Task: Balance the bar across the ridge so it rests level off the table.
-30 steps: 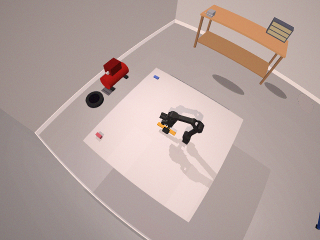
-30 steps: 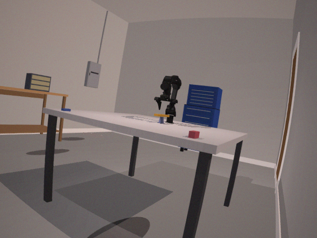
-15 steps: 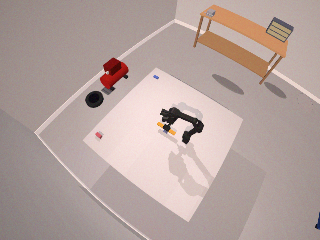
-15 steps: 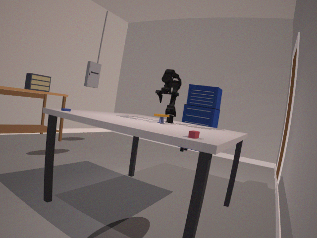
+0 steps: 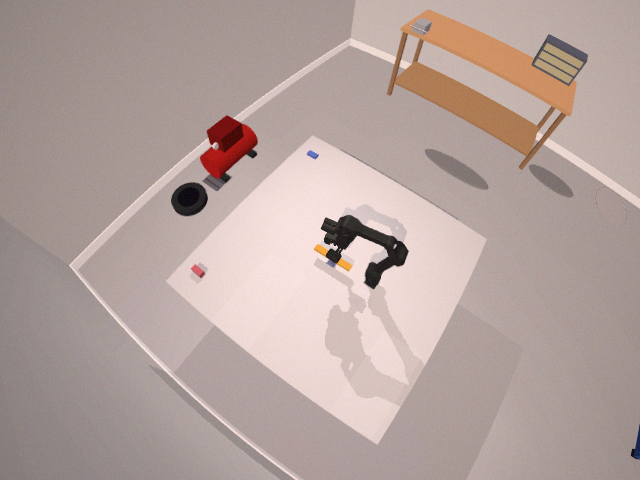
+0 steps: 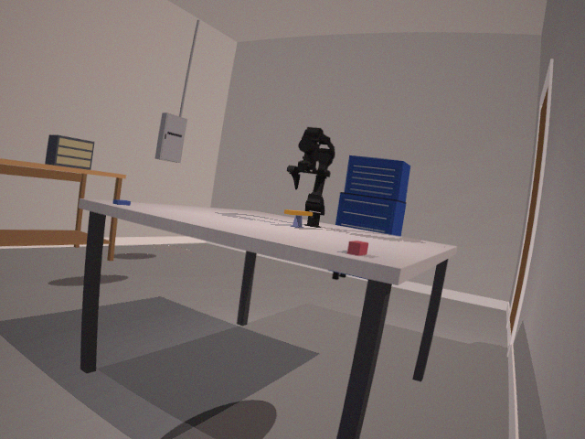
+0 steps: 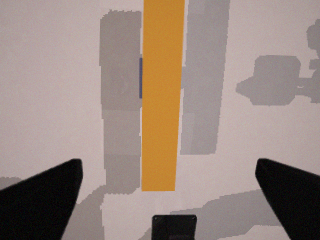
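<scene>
The orange bar (image 5: 321,251) (image 6: 295,212) (image 7: 161,95) lies across the top of the small blue ridge (image 5: 331,264) (image 6: 297,221) (image 7: 141,78). It looks about level, and both ends are clear of the white table (image 5: 248,232) (image 6: 188,230). Most of the ridge is hidden under the bar in the wrist view. My gripper (image 6: 308,187) (image 7: 172,168) is wide open and empty, raised above the bar. In the wrist view its fingers stand well apart on either side of the bar's near end, not touching it. In the top view the gripper hides the bar's middle.
A red block (image 5: 197,270) (image 6: 357,248) lies near one table corner. A flat blue block (image 5: 312,154) (image 6: 122,202) lies near another corner. The arm's base (image 5: 372,276) (image 6: 313,219) stands on the table close to the bar. Its shadows fall across the table top.
</scene>
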